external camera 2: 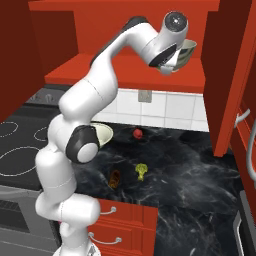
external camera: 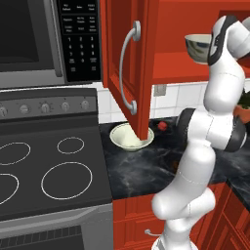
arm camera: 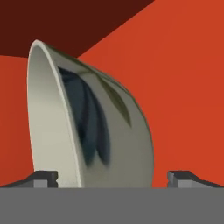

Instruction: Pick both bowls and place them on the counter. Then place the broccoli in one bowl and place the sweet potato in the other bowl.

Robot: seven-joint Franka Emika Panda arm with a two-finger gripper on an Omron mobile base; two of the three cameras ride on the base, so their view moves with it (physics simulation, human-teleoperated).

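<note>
The deeper grey-mottled bowl (external camera: 197,48) (external camera 2: 186,52) stands on the shelf of the open upper cabinet. My gripper (arm camera: 113,178) is raised to it and open, and in the hand view the bowl (arm camera: 92,131) sits between the two fingertips (arm camera: 43,178), with a gap on the right side. The shallower pale bowl (external camera: 128,137) (external camera 2: 103,134) rests on the black marble counter (external camera 2: 195,175) near the stove. The broccoli (external camera 2: 141,171) and the sweet potato (external camera 2: 114,178) lie loose on the counter in front of it, neither in a bowl.
An open red cabinet door (external camera: 128,63) hangs above the pale bowl, another door (external camera 2: 227,85) stands at the right. The stovetop (external camera: 49,171) and a microwave (external camera: 29,39) lie left. A small red item (external camera 2: 137,133) sits by the tiled wall.
</note>
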